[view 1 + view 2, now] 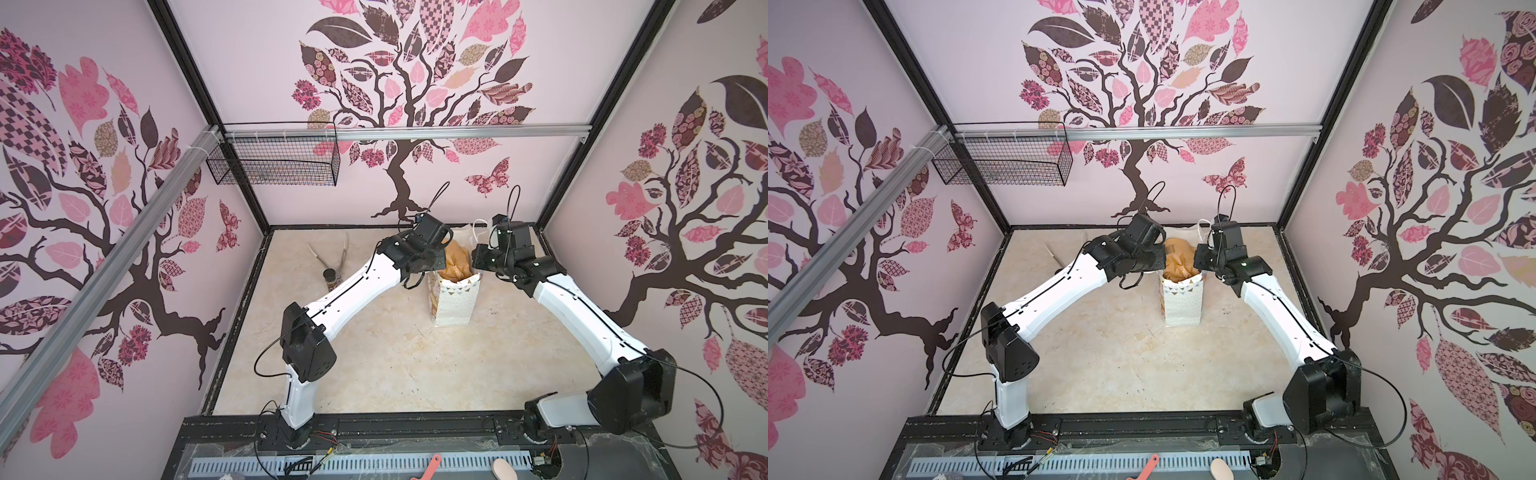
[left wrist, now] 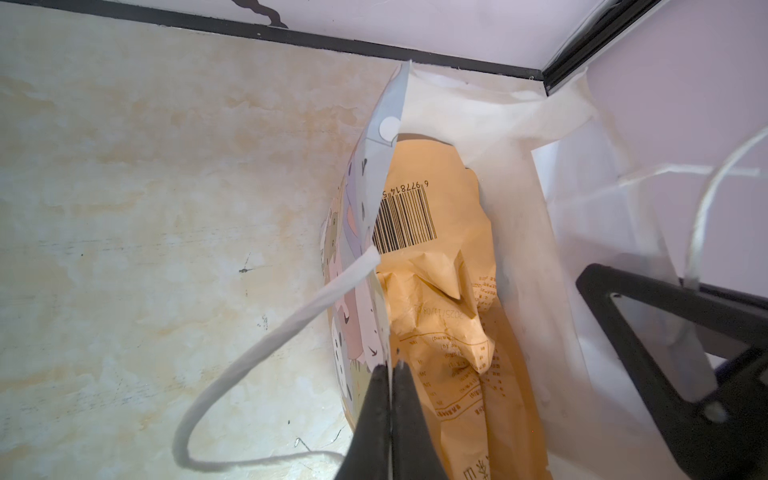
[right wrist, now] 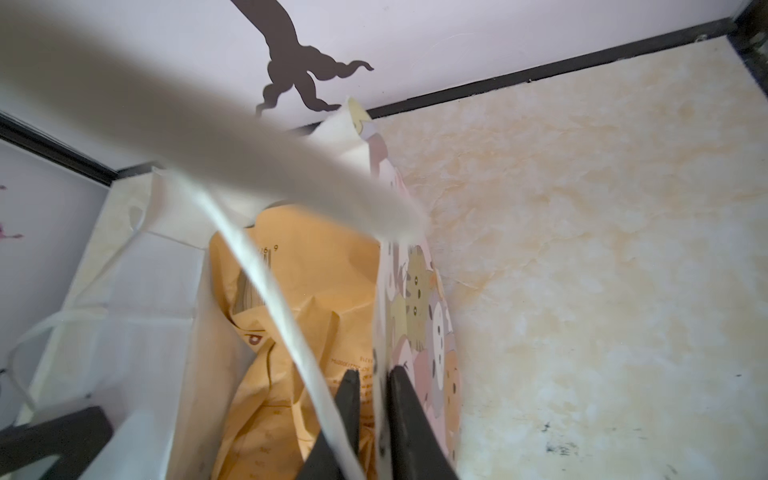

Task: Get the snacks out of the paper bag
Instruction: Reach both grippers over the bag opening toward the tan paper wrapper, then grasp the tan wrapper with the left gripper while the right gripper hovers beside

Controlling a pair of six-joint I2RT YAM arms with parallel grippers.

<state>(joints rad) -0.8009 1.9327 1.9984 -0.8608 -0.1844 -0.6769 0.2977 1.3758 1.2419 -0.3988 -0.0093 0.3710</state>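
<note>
My left pincer [image 2: 390, 368] clenched on the rim of the tall white patterned paper bag [image 1: 455, 305], right pincer [image 3: 374, 386] straddling the opposite rim, grip unclear, crinkly tan-orange packet [image 2: 436, 299] inside.

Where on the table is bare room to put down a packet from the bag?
Free: the wide bare patch of table in front of the paper bag, between the two arms. Crowded: the bag's mouth, where the left gripper and right gripper sit at the rim, and the back left, with the small jar and metal tongs.
</note>
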